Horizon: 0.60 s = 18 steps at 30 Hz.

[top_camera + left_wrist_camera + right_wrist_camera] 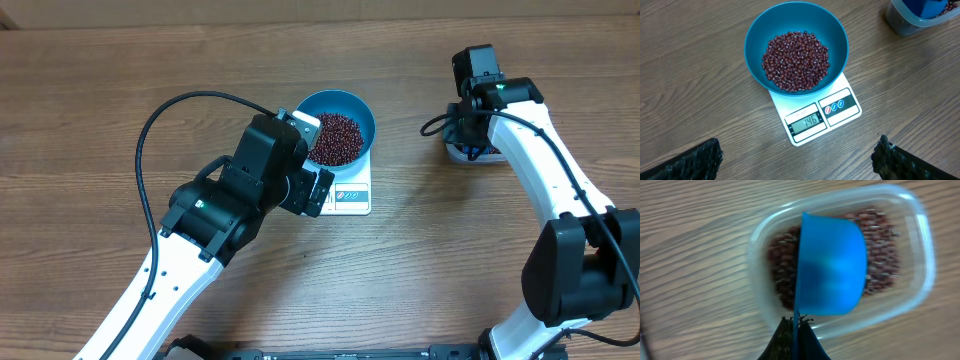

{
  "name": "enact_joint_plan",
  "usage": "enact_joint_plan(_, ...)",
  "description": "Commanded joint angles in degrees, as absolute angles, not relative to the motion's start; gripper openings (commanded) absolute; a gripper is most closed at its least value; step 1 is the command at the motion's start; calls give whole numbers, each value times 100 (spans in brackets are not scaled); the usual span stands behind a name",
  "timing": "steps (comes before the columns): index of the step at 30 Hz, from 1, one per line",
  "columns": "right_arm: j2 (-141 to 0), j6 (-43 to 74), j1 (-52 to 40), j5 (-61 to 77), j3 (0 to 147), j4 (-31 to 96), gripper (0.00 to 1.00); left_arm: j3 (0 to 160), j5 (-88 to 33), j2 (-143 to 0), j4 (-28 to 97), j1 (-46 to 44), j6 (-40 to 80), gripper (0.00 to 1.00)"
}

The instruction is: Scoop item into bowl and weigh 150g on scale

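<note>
A blue bowl (pixel 753 47) is sitting on a small white scale (pixel 842 106) on a wooden table (pixel 690 75), holding a heap of dark red-brown beans (pixel 796 61). The scale's display is reading 146. The left gripper (pixel 797 164) is hovering just to the left of the scale, fingers spread wide and gripping nothing. Well off to the right, the right gripper (pixel 794 329) is pinching the thin handle of a blue scoop (pixel 832 265), holding it over a clear tub (pixel 921 282) of more beans.
</note>
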<state>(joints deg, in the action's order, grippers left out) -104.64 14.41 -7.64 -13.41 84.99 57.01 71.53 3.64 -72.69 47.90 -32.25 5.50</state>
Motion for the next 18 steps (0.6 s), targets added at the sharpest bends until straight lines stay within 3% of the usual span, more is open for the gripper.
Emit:
enact_joint_plan(1, -10497, 1212, -775, -611, 8482, 5553, 4, 7282, 336, -7212, 4812, -3225, 425, 100)
enact_joint_plan(18, -10468, 1347, 119, 314, 8525, 5559, 4, 7282, 336, -7212, 4775, -3225, 425, 100)
